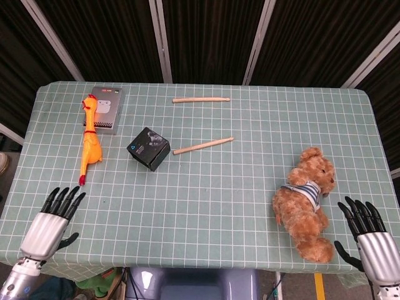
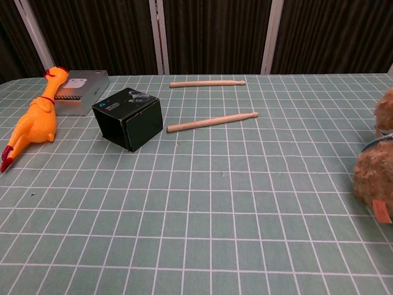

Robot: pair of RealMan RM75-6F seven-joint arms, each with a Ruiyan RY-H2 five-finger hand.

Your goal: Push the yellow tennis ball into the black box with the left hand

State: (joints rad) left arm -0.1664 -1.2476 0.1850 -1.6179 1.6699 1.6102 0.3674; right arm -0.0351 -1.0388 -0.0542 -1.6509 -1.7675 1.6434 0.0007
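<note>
The black box (image 1: 149, 148) (image 2: 128, 117) stands left of the table's middle, its lid closed as far as I can see. No yellow tennis ball shows in either view. My left hand (image 1: 50, 224) hovers at the table's front left corner, fingers spread and holding nothing, well back from the box. At the front right corner my right hand (image 1: 369, 238) is also spread and empty, beside the teddy bear. Neither hand appears in the chest view.
A yellow rubber chicken (image 1: 90, 139) (image 2: 35, 120) lies left of the box, with a grey packaged box (image 1: 104, 109) (image 2: 81, 90) behind it. Two wooden drumsticks (image 1: 202, 145) (image 2: 210, 123) lie right of the box, one farther back. A brown teddy bear (image 1: 307, 201) (image 2: 376, 166) sits at the right.
</note>
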